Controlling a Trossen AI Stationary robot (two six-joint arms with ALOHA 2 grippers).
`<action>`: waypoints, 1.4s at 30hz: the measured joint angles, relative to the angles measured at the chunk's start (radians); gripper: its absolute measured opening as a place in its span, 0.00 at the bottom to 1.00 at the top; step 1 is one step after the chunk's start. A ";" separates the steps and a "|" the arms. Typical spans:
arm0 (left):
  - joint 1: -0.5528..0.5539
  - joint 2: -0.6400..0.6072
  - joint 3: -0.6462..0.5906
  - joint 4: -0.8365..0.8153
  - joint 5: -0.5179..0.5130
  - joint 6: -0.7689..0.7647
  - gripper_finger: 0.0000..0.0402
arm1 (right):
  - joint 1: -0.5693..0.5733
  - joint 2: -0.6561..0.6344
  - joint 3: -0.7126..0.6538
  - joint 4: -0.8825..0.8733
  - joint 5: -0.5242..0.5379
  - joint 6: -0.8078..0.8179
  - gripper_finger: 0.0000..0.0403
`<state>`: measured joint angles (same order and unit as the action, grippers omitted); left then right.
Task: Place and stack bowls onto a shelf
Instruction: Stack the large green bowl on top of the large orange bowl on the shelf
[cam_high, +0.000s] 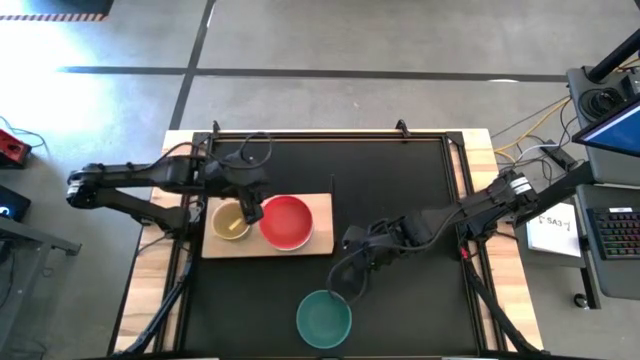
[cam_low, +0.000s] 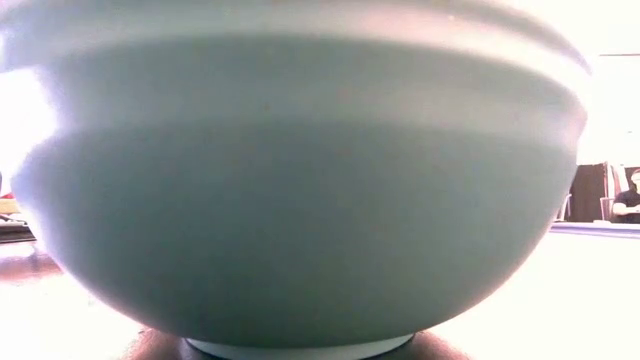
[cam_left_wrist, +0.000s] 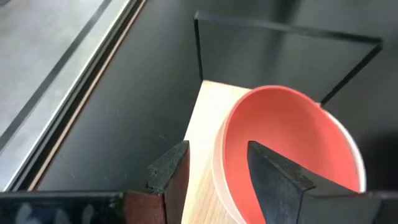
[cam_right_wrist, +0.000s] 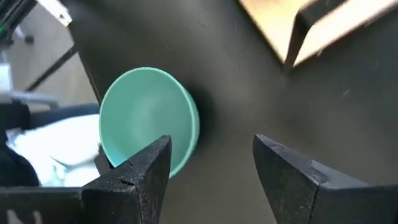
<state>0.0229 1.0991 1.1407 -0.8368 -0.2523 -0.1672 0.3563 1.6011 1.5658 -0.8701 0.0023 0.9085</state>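
On the shelf: the red bowl (cam_high: 287, 222) is sitting at the middle of the light-wood shelf (cam_high: 321, 207), and just beside it at its 9 o'clock a yellow bowl (cam_high: 231, 222) is resting on the board too.
Left gripper: the left gripper (cam_high: 251, 211) is hanging over the red bowl's 9 o'clock rim; its wrist view is showing the jaws parted narrowly, one finger (cam_left_wrist: 273, 180) inside the red bowl (cam_left_wrist: 292, 146) and the other outside over the wood (cam_left_wrist: 202, 124), straddling the rim; whether they are touching it, I cannot tell.
Teal bowl: the teal bowl (cam_high: 324, 318) is standing upright on the black tabletop (cam_high: 400, 180), well apart from the shelf at its 5 o'clock, and it is filling the low view (cam_low: 300, 190).
Right gripper: the right gripper (cam_high: 347, 281) is hovering near the teal bowl's 1 o'clock side, jaws spread wide and holding nothing, with the bowl (cam_right_wrist: 149, 118) ahead of one finger.
Background: a person (cam_low: 630, 203) is showing far off in the room.
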 joint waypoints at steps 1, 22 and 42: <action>-0.003 -0.012 0.000 -0.001 0.000 -0.001 0.36 | 0.005 0.013 0.000 0.006 0.001 0.043 0.53; -0.066 -0.196 -0.003 0.002 0.001 -0.009 0.36 | 0.131 0.299 0.000 0.113 -0.062 0.488 0.53; -0.065 -0.208 -0.004 -0.003 0.001 0.001 0.36 | 0.132 0.373 0.000 0.154 -0.069 0.377 0.09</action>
<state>-0.0425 0.8909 1.1366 -0.8395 -0.2515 -0.1658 0.4882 1.9739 1.5658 -0.7161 -0.0665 1.2853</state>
